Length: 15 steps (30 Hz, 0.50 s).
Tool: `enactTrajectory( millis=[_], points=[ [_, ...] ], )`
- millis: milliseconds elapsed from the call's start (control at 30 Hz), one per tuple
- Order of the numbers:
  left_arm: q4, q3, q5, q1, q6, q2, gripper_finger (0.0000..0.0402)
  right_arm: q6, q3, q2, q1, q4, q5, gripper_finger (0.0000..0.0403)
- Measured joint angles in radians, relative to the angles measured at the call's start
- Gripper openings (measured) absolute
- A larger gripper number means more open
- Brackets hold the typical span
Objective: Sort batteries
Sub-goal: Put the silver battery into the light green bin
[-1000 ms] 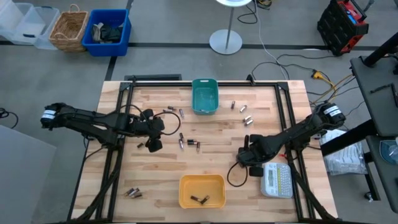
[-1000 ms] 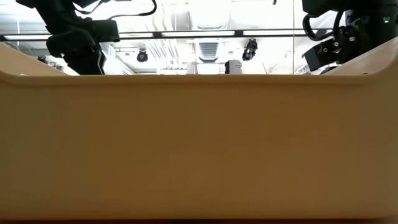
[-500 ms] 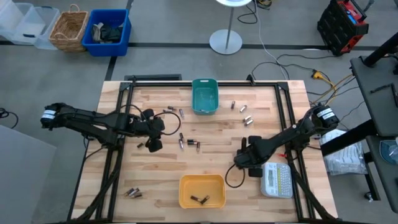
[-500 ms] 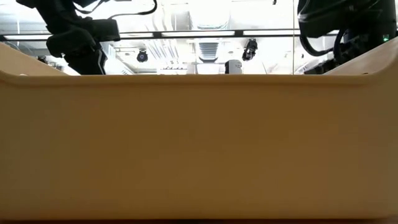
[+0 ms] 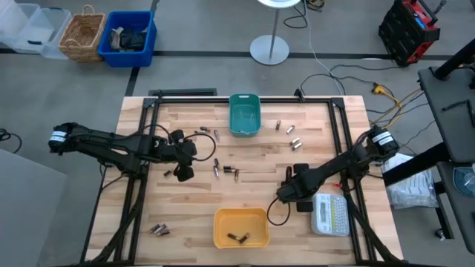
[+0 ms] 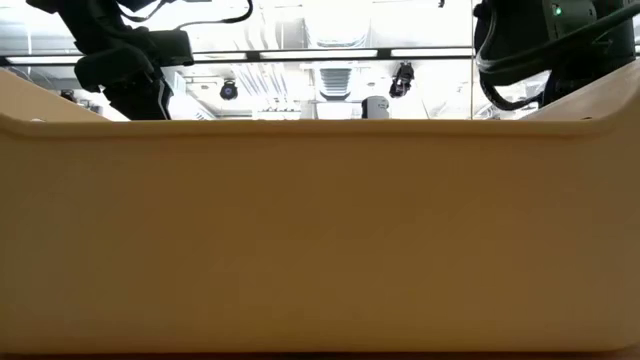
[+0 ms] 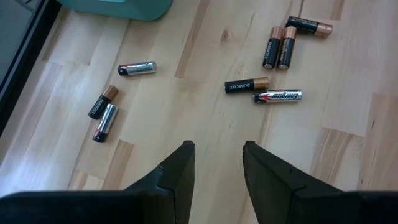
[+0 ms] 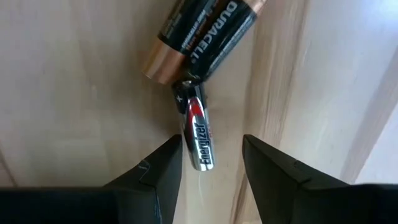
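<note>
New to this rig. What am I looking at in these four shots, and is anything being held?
Two dark robot arms work at a wooden table. The high view looks straight down; the low view sits at table height, mostly blocked by a tan wall; each wrist view looks past one arm's own fingers. Loose batteries lie on the table, with a teal bin, a yellow bin holding a couple, and a white label maker. The left claw hangs open over bare wood. The right claw is open, straddling a silver battery that touches a copper-ended battery. Nothing is held.
</note>
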<state>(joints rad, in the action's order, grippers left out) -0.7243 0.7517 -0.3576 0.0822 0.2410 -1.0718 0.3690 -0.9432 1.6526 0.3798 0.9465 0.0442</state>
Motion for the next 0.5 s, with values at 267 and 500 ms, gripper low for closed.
enactTrajectory(
  millis=[267,500],
  points=[
    [0.008,0.000,0.000,0.000,-0.012,0.000,0.0116,-0.028,0.001,0.018,0.000,-0.013,-0.018,0.0143],
    [0.010,-0.001,0.000,0.000,-0.019,0.000,0.0116,-0.032,0.002,0.018,0.000,-0.016,-0.023,0.0115]
  ],
)
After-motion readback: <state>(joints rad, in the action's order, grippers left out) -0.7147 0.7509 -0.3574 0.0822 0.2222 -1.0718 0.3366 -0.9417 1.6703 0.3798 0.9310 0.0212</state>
